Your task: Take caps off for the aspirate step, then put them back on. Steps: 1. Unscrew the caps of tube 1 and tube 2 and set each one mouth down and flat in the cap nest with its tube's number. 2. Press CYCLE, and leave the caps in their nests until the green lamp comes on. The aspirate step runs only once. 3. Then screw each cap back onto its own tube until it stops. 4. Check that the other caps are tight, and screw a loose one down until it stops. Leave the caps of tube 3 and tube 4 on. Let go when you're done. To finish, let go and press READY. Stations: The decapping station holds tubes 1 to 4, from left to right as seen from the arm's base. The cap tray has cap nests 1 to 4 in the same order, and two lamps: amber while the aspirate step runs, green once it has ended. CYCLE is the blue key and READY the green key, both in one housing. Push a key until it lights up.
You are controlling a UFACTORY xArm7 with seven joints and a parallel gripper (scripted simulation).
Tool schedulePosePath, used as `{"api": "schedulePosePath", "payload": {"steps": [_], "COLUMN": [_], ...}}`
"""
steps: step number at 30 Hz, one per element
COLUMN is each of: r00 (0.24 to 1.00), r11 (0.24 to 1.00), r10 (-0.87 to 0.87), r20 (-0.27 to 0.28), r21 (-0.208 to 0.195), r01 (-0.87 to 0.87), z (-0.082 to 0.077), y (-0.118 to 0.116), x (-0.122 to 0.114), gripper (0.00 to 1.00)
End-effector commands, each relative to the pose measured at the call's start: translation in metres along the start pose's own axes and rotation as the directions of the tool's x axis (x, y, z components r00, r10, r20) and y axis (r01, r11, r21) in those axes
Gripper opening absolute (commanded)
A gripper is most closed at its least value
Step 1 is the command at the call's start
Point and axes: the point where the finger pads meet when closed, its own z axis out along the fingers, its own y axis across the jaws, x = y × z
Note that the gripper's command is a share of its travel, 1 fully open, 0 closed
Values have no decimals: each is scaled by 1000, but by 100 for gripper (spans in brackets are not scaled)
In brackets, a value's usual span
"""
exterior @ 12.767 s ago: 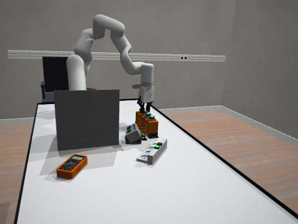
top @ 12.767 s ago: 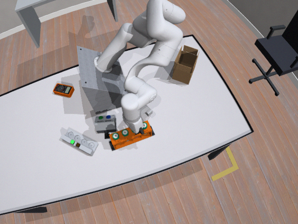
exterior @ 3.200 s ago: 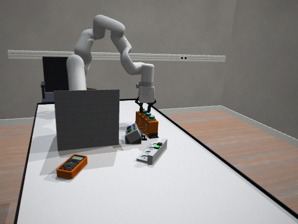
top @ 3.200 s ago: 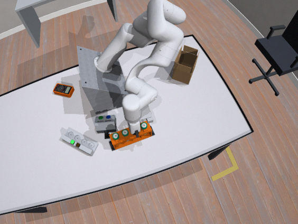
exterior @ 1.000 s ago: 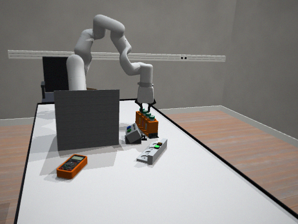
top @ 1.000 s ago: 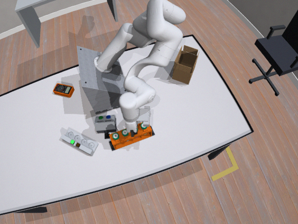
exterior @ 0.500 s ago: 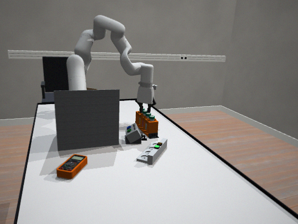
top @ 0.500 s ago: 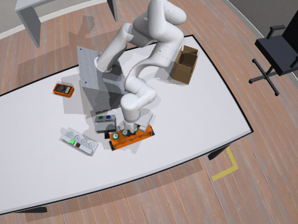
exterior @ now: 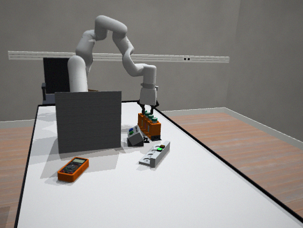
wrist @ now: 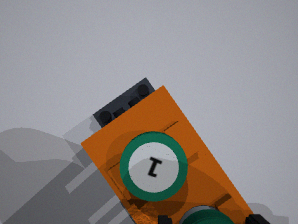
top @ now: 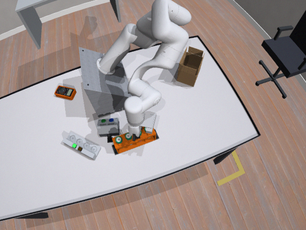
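We see an orange multimeter (top: 65, 92) left of the grey upright panel (exterior: 88, 121), a cardboard box (top: 190, 66) right of it, a black chair (top: 285, 54) farther right.

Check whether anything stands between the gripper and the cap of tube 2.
Nothing visible does. In the wrist view the gripper stands with a finger on either side of the cap of tube 2, which shows only at the bottom edge. The cap of tube 1 sits beside it on the orange station, clear of the fingers.
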Motion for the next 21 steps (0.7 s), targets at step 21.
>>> {"api": "schedulePosePath", "payload": {"steps": [21], "r00": [487], "r11": [487], "r10": [-873], "r20": [2], "r21": [-16], "r01": [873], "z": [-2], "y": [2], "x": [0], "gripper": [46]}}
